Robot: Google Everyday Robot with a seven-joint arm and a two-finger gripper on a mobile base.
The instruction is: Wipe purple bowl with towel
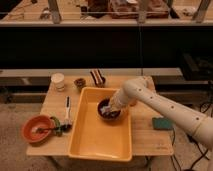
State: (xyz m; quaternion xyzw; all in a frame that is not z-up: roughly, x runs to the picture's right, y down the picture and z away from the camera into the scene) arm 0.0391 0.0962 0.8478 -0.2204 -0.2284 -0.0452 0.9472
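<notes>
- My gripper sits inside the purple bowl, towel at its tip; grip: I cannot tell.
- Wiping appears under way; finishing and withdrawal are left.

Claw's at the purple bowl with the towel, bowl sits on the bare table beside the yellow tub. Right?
No. The camera view shows the purple bowl inside the yellow tub, not beside it. The claw is at the bowl with the towel.

the counter carries a yellow tub, an orange-red bowl, a white cup, a brown bowl and a green pad. the gripper hangs inside the tub.
</notes>
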